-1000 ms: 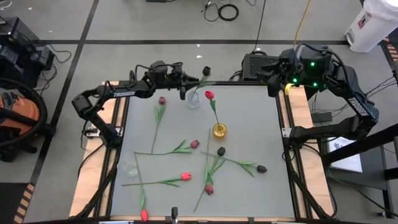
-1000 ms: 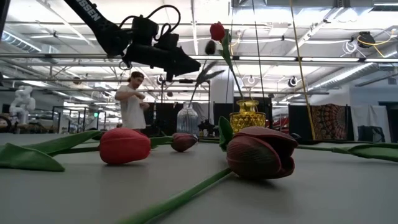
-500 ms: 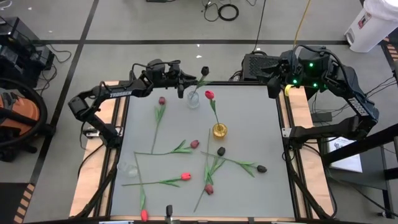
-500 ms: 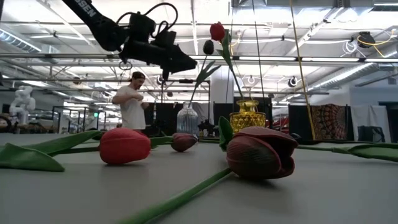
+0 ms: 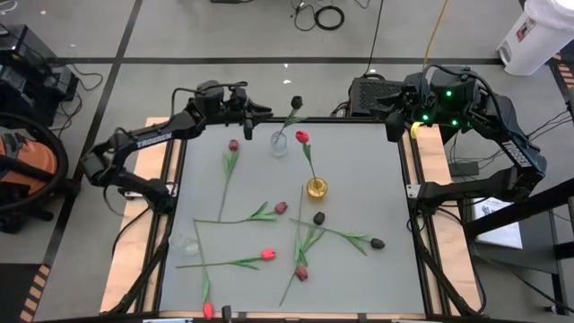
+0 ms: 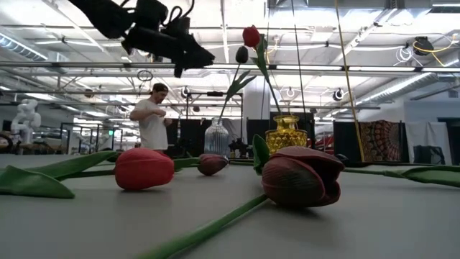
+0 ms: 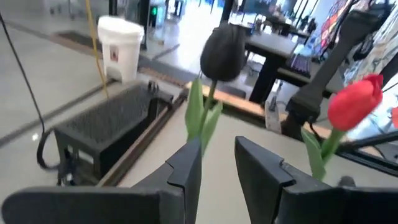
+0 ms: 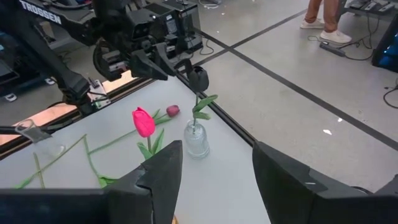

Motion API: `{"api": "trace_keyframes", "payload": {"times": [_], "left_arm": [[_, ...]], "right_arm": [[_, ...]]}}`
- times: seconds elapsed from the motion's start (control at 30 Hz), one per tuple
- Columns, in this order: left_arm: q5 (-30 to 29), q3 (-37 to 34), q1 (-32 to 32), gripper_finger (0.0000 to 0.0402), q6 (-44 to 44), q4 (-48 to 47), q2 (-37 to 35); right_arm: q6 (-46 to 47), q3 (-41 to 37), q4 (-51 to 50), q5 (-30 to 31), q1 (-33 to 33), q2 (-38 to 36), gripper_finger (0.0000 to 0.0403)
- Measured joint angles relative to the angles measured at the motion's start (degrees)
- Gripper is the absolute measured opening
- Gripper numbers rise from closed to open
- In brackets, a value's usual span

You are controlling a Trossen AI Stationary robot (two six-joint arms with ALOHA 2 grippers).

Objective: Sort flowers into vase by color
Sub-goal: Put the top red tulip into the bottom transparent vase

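**Two tulips in vases, seven loose on the table**

Nearest the front edge of the table (image 5: 359,161) lies a red tulip (image 5: 208,310). Just behind it are a second red tulip (image 5: 268,255), its stem running left, and a maroon tulip (image 5: 302,273). To the right is a dark tulip (image 5: 378,242); whether it is black or maroon I cannot tell. Its stem crosses the maroon one's. A small clear glass object (image 5: 186,242) sits by the left edge.

At mid-table lie a black head (image 5: 318,218) and a maroon one (image 5: 281,207). All the loose stems are long, thin and green, with narrow leaves.

Behind them a gold vase (image 5: 317,188) holds one red tulip (image 5: 302,137), leaning. Farther back a clear vase (image 5: 279,144) holds one black tulip (image 5: 296,102), and a third maroon tulip (image 5: 233,144) lies to its left. That makes seven loose tulips, two in vases.

The left gripper (image 5: 265,112) hovers at the far edge, near the black tulip's head. Its fingers are parted and hold nothing. The right gripper (image 8: 216,152) waits above the far right corner, its jaws wide and empty.

Beyond the table are a black box (image 5: 368,94) and a white bucket (image 5: 534,31). A person (image 6: 152,119) stands in the room.
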Motion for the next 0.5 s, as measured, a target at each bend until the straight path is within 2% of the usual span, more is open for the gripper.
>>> {"api": "trace_keyframes", "payload": {"times": [0.5], "left_arm": [[0.0, 0.0, -3.5, 0.0103, -3.0, -20.7, -12.1]], "right_arm": [[0.0, 0.0, 0.0, 0.0, 0.0, 0.0, 0.0187]]}}
